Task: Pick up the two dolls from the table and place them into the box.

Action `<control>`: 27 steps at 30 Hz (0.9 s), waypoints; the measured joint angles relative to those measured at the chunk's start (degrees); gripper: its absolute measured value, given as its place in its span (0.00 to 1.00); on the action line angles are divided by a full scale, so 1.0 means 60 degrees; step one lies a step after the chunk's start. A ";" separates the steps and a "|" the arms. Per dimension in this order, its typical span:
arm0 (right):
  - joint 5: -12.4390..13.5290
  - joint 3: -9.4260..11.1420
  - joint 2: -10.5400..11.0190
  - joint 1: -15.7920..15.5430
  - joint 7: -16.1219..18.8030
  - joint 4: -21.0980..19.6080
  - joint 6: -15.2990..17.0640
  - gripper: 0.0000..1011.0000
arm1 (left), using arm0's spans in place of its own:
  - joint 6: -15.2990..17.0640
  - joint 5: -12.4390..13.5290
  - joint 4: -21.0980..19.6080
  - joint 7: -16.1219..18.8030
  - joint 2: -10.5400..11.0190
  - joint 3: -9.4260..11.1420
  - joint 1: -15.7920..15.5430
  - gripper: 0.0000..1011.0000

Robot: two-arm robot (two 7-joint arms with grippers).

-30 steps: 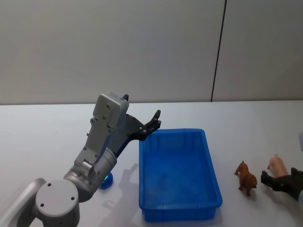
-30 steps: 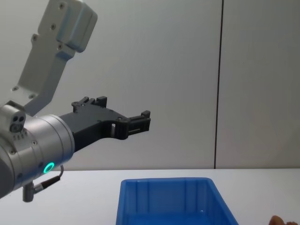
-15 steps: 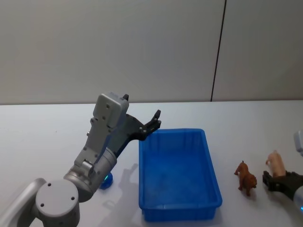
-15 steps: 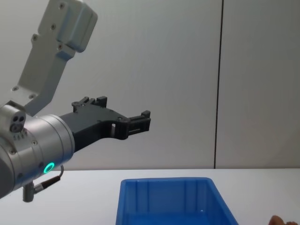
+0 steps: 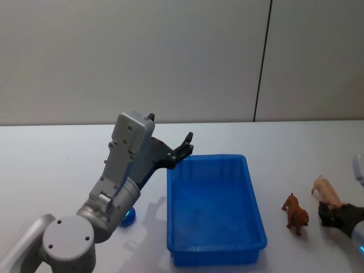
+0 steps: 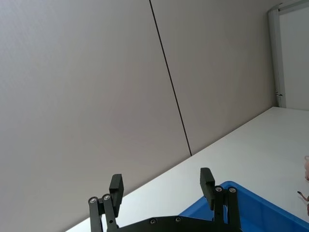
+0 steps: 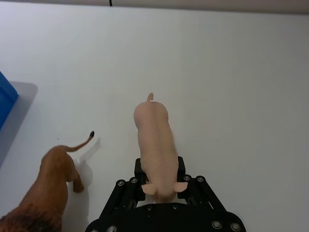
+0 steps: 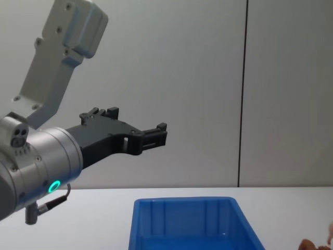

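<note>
table [image 5: 51, 165]: plain white; in the head view it carries the box in the middle and both dolls to the right.
left gripper [image 5: 186, 144]: raised in the air just over the far left corner of the box. the chest view [image 8: 160, 136] shows from the side how high it hangs above the table. the left wrist view [image 6: 161, 181] looks along it: the two fingers stand wide apart with nothing between them.
box [image 5: 216, 248]: blue, resting on the table. the head view looks down onto its bare floor; the chest view [image 8: 182, 216] gives the ribbed inner wall.
brown doll [image 5: 296, 214]: standing on the table just right of the box, near the pink doll but apart from it. the right wrist view [image 7: 43, 203] shows its thin tail with a dark tip.
pink doll [image 5: 325, 192]: farthest right, beside the brown doll, tilted with its tail end raised in the head view. whether it touches the table cannot be told.
right gripper [image 5: 326, 211]: low at the right edge of the head view. the right wrist view [image 7: 159, 166] shows the grip plainly: both fingers closed against the sides of the pink doll [image 7: 157, 145] near its head end.
</note>
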 joint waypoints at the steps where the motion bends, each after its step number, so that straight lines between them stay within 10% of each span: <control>1: -0.0031 0.0000 0.0002 -0.0004 0.0000 -0.0019 -0.0059 0.32 | 0.0000 0.0001 0.0000 0.0000 0.0000 0.0000 0.0000 0.99; 27: -0.1200 -0.0096 0.0074 -0.0073 0.0603 -0.1360 -0.2013 0.32 | 0.0000 0.0000 0.0001 0.0000 0.0000 0.0000 0.0000 0.99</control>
